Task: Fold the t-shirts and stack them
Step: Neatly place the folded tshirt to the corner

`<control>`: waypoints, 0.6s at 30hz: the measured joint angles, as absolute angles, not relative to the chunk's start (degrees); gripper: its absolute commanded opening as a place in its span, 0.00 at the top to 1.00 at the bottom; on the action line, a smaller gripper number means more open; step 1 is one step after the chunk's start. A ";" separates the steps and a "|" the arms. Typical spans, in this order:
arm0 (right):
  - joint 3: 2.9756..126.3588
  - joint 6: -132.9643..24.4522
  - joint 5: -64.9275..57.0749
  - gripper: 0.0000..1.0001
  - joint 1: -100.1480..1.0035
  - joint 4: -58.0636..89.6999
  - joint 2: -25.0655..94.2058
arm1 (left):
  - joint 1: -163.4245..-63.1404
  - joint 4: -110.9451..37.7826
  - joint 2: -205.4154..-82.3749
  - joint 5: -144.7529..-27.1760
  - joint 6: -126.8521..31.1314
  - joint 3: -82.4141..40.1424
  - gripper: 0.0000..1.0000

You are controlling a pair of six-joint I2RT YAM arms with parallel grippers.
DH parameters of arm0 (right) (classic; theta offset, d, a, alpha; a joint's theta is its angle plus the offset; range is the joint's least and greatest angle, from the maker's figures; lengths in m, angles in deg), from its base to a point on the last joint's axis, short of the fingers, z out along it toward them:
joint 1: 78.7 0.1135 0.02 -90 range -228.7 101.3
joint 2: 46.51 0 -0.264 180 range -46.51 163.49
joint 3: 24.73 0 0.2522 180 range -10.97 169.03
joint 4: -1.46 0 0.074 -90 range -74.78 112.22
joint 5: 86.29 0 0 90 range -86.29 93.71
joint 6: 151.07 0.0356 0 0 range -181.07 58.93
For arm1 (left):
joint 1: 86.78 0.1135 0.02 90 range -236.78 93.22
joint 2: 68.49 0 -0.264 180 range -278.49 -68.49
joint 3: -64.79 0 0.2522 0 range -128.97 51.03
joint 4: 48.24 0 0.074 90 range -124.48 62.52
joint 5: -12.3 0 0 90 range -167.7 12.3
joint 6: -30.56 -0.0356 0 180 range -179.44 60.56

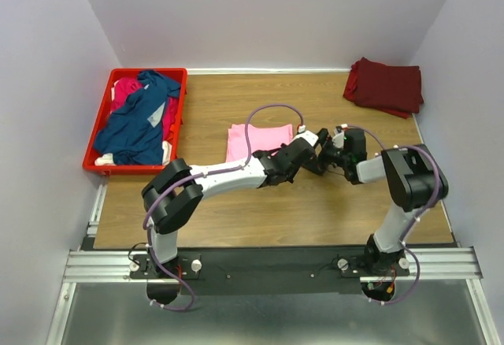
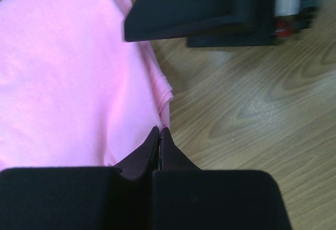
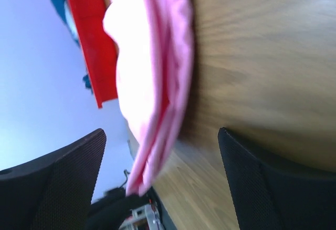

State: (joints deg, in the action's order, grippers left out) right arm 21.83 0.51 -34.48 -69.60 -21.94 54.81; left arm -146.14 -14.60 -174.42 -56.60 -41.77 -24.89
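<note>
Light pink cloth t-shirt (image 1: 256, 142) lies folded on the wooden table (image 1: 236, 211), its right edge clamped in your left pincer (image 2: 159, 134). Your right pincer (image 3: 160, 135) hangs beside it, fingers apart. The pinch looks shallow: pull sharply and the cloth could slip free, undoing the fold.

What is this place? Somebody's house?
Probably a robot lab bench, not a house: plain walls box in a wooden table, and the left arm and right arm are bolted to a metal rail.

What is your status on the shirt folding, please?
Left gripper shut on pink t-shirt edge; right gripper open, empty. Folded maroon t-shirt far right, navy t-shirt in crate. Nothing in the way.
</note>
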 measured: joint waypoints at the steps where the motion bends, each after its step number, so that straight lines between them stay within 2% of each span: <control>1: 23.23 1.15 -34.96 0.10 -68.66 -23.15 56.82 | -146.14 -14.60 -174.22 -56.75 -41.53 -24.91 1.00; 4: 26.38 2.24 -36.10 0.14 -65.84 -25.92 61.23 | -146.14 -14.36 -173.94 -57.04 -40.89 -25.02 1.00; 7: 28.63 2.89 -37.13 0.34 -63.67 -27.56 64.10 | -146.14 -14.03 -173.94 -57.41 -39.91 -25.13 1.00; 8: 29.37 2.89 -37.15 0.51 -62.80 -27.85 65.21 | -146.14 -13.81 -173.94 -57.61 -39.41 -25.13 1.00; 10: 30.03 3.07 -37.13 0.70 -62.08 -27.47 66.72 | -146.14 -13.40 -173.94 -57.85 -38.53 -25.24 1.00; 11: 30.07 2.52 -36.88 0.89 -61.77 -27.06 67.16 | -146.14 -13.09 -173.94 -57.98 -37.99 -25.41 0.97; 12: 30.20 2.30 -36.80 0.98 -61.62 -25.79 67.75 | -146.14 -12.78 -173.94 -58.02 -37.44 -25.63 0.90; 14: 30.92 0.80 -36.84 0.99 -61.53 -22.69 68.14 | -146.11 -12.04 -174.00 -58.02 -36.33 -26.22 0.74; 15: 31.77 -0.41 -36.99 0.99 -61.53 -20.74 68.14 | -146.00 -11.80 -174.03 -58.02 -35.74 -26.53 0.55; 18: 35.64 -4.19 -36.34 0.99 -61.51 -14.56 68.10 | -146.00 -11.23 -174.03 -58.00 -33.97 -27.88 0.30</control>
